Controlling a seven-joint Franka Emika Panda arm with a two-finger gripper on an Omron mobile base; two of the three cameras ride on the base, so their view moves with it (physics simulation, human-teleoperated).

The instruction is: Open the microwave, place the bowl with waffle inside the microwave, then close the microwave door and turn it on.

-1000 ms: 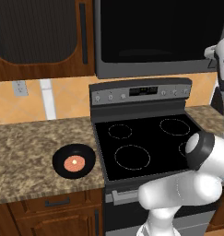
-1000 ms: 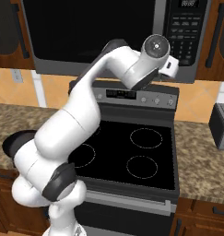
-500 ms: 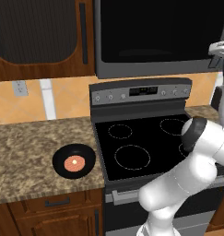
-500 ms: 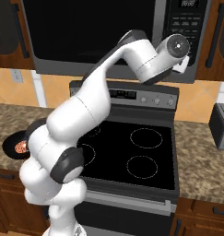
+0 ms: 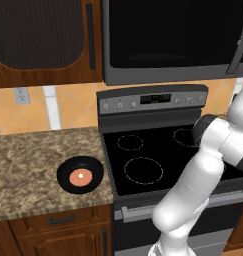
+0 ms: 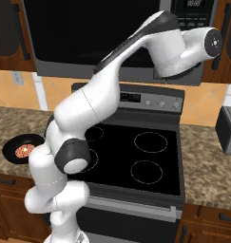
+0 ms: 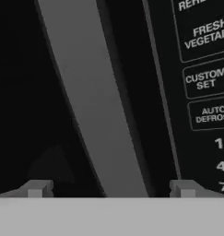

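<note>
Above the black glass-top stove [image 5: 158, 160] my arm has swung up to the dark grey microwave's [image 5: 173, 40] bar handle [image 7: 92, 101], jaws wide either side; black waffle bowl [image 5: 80, 175] waits on the counter [image 5: 23, 170].

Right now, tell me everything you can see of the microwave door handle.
The microwave door handle is a long grey bar, smooth and metallic-looking, on the black glass door beside the keypad. In the hand view it runs slightly tilted, between the open gripper fingertips, which straddle it. I cannot tell whether they touch it. The door looks shut.
</note>
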